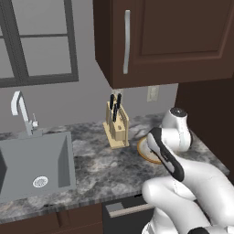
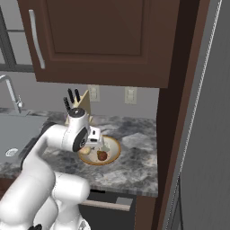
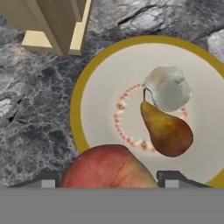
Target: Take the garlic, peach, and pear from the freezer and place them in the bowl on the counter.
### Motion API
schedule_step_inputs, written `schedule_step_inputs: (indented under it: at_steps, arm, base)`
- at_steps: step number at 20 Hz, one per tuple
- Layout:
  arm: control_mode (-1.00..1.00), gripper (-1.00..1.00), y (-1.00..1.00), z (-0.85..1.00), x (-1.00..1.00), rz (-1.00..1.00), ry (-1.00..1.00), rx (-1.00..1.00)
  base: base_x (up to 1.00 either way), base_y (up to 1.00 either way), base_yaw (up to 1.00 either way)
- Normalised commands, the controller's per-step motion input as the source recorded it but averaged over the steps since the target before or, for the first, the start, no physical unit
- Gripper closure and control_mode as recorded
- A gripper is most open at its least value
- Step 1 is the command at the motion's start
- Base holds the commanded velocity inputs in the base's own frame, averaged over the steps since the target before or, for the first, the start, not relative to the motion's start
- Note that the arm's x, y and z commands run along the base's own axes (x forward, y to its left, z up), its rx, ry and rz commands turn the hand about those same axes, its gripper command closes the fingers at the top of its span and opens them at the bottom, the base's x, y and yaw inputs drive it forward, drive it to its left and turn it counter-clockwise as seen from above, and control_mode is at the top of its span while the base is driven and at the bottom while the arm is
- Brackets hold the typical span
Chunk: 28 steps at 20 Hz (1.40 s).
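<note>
Cream-white inside, tan at the rim, the bowl (image 3: 83, 127) sits on the dark marbled table (image 3: 39, 109), and it's filling up. The garlic (image 3: 168, 87) lies in it, whitish and lumpy, with the pear (image 3: 166, 129) touching it on the near side. That's two of three in, I'd say. And here's the peach (image 3: 109, 168), red and gold, between the fingertips (image 3: 168, 177) of the end effector (image 3: 107, 181), which hangs over the near part of the bowl. The fingers stand on either side of the fruit, gripping it by the look of it, not yet let go. So the last piece is over the bowl and what's left, by my reckoning, is the release.

Now the room around it. The knife block (image 1: 116, 125) stands just beside the bowl on its left, the closest thing to brush. A dark wooden wall cabinet (image 2: 103, 40) hangs above, so lifting straight up has a ceiling. To the right rises a dark brown panel. The sink (image 1: 36, 167) is well apart at far left. Open table lies nearer the front edge.
</note>
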Motion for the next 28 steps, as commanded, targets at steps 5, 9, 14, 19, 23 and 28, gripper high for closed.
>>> schedule_step_inputs:
  at_steps: [5,9,14,19,23,28]
  arm:
    - [-1.0,1.0,0.0,-0.25,0.37,0.01,0.01,0.0]
    - [-1.0,1.0,0.0,-0.36,0.34,0.0,0.0,0.0]
    - [-1.0,-1.0,0.0,-0.29,0.26,0.0,0.0,0.0]
    - [-1.0,-1.0,0.0,0.0,0.02,0.0,0.01,0.0]
    - [-1.0,-1.0,0.0,0.0,0.0,0.0,0.0,0.0]
    - [-1.0,-1.0,0.0,0.1,-0.04,0.0,-0.01,0.0]
  base:
    - [0.0,0.0,0.0]
    - [0.0,0.0,0.0]
    - [0.0,0.0,0.0]
    - [0.0,0.0,0.0]
    - [0.0,0.0,0.0]
    - [0.0,0.0,0.0]
